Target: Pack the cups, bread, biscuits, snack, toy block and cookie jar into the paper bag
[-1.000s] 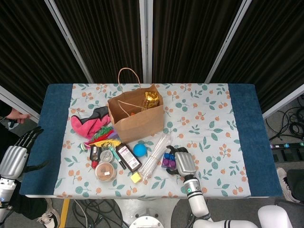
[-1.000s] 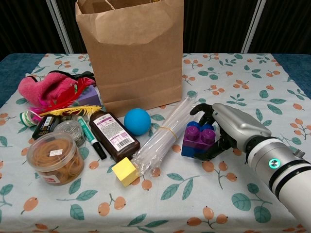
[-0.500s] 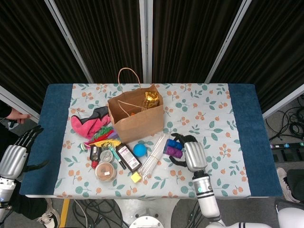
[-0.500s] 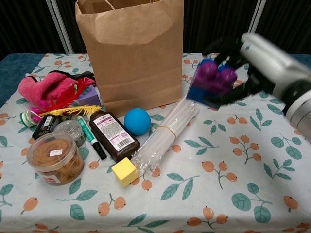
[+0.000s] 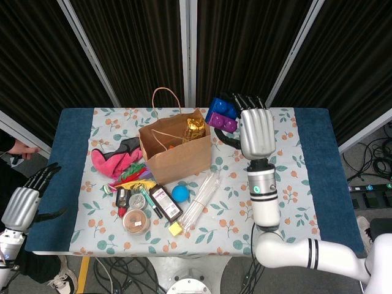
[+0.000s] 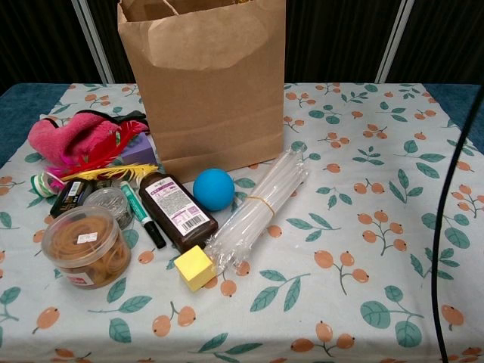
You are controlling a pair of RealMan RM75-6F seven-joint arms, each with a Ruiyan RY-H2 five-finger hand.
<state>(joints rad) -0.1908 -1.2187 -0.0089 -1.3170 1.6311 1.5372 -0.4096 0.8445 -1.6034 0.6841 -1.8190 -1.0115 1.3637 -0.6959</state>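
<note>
Blue cloth edges frame a floral tablecloth (image 5: 275, 159) on the table, dark ribbed curtains behind, cables on the floor at right.

Head view: right hand (image 5: 256, 130) raised above the table's far side, fingers curled round the purple-and-blue toy block (image 5: 222, 114), which sits just right of the paper bag (image 5: 176, 150) mouth and higher than it. A gold-wrapped item (image 5: 195, 128) pokes from the bag. Left hand (image 5: 24, 205) hangs off the table's left edge, fingers apart, holding nothing.

Chest view: neither hand nor block shows; only a thin dark cable (image 6: 446, 219) crosses the right side. The close clutter reads clearly here: tub of rubber bands (image 6: 85, 246), brown bottle (image 6: 177, 211), blue ball (image 6: 213, 189), yellow cube (image 6: 194, 267), bundle of clear tubes (image 6: 257, 209), possibly straws, and pink cloth (image 6: 72, 138) at left.
</note>
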